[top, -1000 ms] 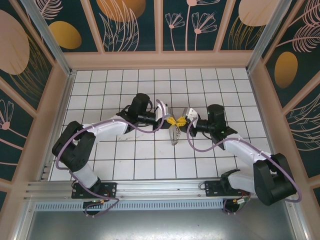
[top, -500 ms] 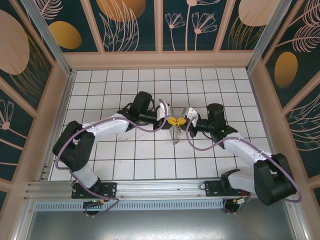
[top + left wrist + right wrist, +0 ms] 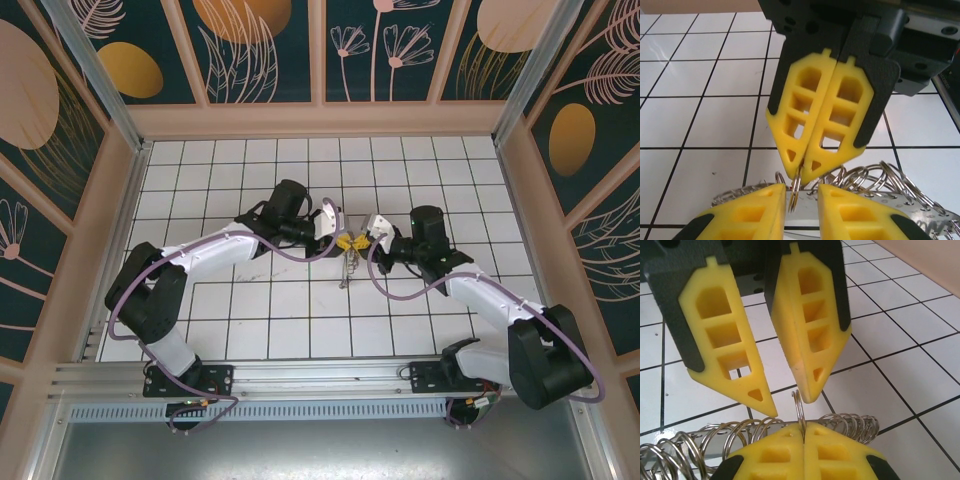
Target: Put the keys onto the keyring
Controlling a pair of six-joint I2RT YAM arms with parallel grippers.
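Observation:
In the top view my two grippers meet tip to tip above mid-table, the left gripper (image 3: 343, 241) facing the right gripper (image 3: 358, 243). A silver bunch (image 3: 345, 270) hangs just below them. My right gripper (image 3: 804, 426) is shut on the keyring (image 3: 799, 405), a thin silver wire loop standing upright. My left gripper (image 3: 801, 186) is open, its yellow fingers either side of that keyring (image 3: 795, 192) without touching it. Behind it, several more wire loops (image 3: 875, 180) line a flat silver band. The keys are hidden.
White tiled floor (image 3: 280, 300) lies under both arms. Dark teal walls (image 3: 320, 120) in pink frames close it in at the back and sides. A metal rail (image 3: 300, 375) runs along the near edge by the arm bases.
My left gripper, shut a second ago, has opened off the loop. My right gripper has closed on it. Both arms have barely shifted.

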